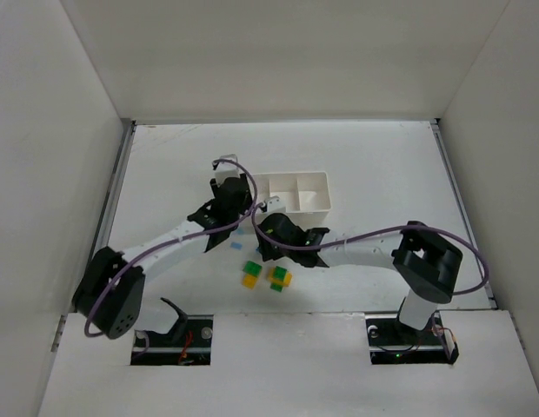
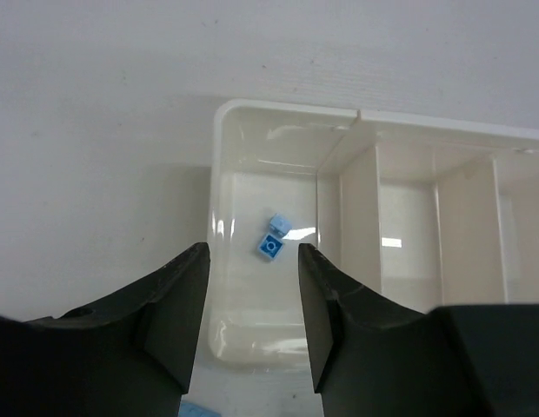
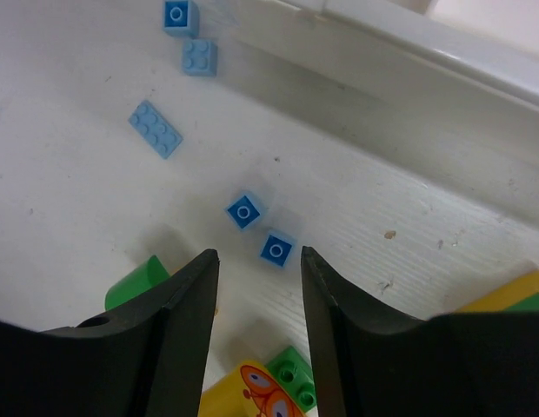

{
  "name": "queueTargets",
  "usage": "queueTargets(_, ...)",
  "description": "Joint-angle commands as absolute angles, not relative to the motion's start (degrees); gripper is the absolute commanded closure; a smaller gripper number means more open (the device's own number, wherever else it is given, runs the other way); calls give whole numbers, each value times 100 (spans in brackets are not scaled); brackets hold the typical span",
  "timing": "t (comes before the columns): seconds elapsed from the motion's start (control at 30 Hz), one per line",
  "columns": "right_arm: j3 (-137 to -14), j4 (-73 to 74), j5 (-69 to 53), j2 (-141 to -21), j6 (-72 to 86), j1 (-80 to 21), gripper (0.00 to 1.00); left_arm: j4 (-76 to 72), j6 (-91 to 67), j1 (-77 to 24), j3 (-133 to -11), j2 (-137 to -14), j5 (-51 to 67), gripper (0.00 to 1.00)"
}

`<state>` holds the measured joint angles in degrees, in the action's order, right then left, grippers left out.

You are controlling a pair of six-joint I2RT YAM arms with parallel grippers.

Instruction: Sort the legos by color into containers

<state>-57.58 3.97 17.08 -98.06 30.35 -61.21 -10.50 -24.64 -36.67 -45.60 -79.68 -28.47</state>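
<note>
Green and yellow bricks: nearest to the arm bases, on the counter, in two small stacked groups just beside each other; not yet sorted.
Right fingers: apart, with nothing between them, low over the counter just past those stacks.
Loose blue bricks: two tiny ones lie close together just in front of the right fingertips; a flat blue plate and two more tiny ones lie farther away, near the tray wall.
Left fingers: apart and empty, above the end compartment of the tray.
Tray: white, beyond the loose bricks; its end compartment holds two sorted blue bricks; the next compartments show no brick in the part I can see.
Stage, as I judge: blue goes first; green and yellow wait.
Risk one: the two bricks at the right fingertips are so close that closing on one may push the other away or pinch both crooked.
Risk two: such a tiny brick can turn or slip on the way and fall outside the tray.
Risk three: both arms work near the same tray end and may bump.
Risk four: a stack that is not separated puts two colours in one compartment.
</note>
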Motion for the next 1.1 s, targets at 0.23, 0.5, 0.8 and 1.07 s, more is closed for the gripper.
queueTargets(0.23,-6284,1204,2206,-10221,3498,-6297,55,-949,-3120,-3687,-3332,-6127,-2515,58)
queueTargets(0.5,-6328,1108,2276,-10511,3718,-6315,59,-809,-3480,-3783,-2752,-5555,-2268,60)
queueTargets(0.8,-6346,949,2549,-10661,3735,-6385,67,-800,-3630,-4074,-2110,-5326,-2329,61)
queueTargets(1.07,-6135,668,2918,-10232,3595,-6473,78,-826,-3595,-4039,-2030,-5493,-2329,61)
